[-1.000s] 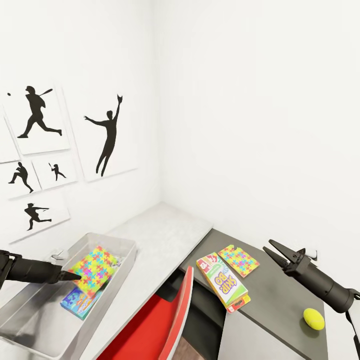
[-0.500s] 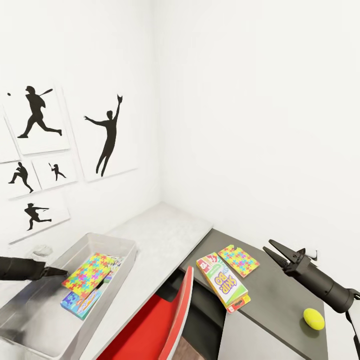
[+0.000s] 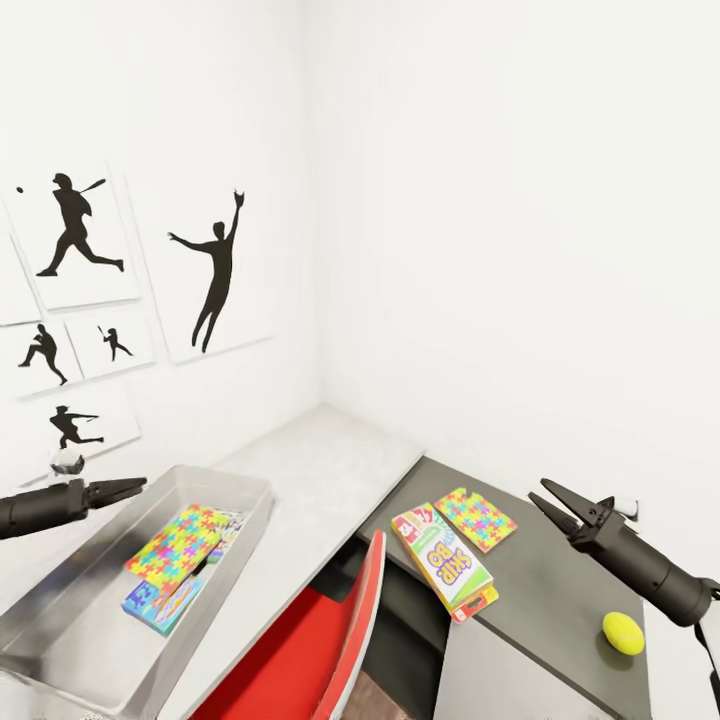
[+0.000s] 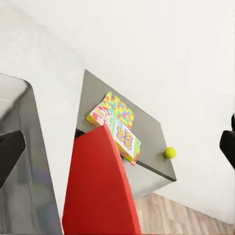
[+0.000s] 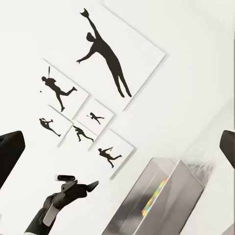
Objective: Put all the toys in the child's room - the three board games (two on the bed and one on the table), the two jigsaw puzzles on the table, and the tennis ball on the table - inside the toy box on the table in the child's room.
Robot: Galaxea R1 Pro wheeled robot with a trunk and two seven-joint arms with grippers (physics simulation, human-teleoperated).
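Two grippers hang over the desk in the head view, both with nothing between their fingers. At the far left the left gripper (image 3: 128, 487) has its fingers wide apart and sits above the near-left rim of the toy box (image 3: 60, 640), clear of its contents. Inside that grey tray one jigsaw puzzle (image 3: 180, 541) lies tilted across a small blue board game (image 3: 150, 603), with a busier printed box partly hidden under it. The tray rests on the pale mottled table (image 3: 330, 470), below the baseball posters (image 3: 215, 270) on the white wall. A red chair back (image 3: 350, 640) stands in front of the desk between the two sections. On the lower dark grey section the SKIP-BO box (image 3: 445, 560) lies flat, with the second jigsaw puzzle (image 3: 477, 518) just beside it, touching or nearly so. Further right the right gripper (image 3: 556, 501) is spread wide in the air above this surface. The tennis ball (image 3: 623, 632) rests near the front right corner, below the right arm.
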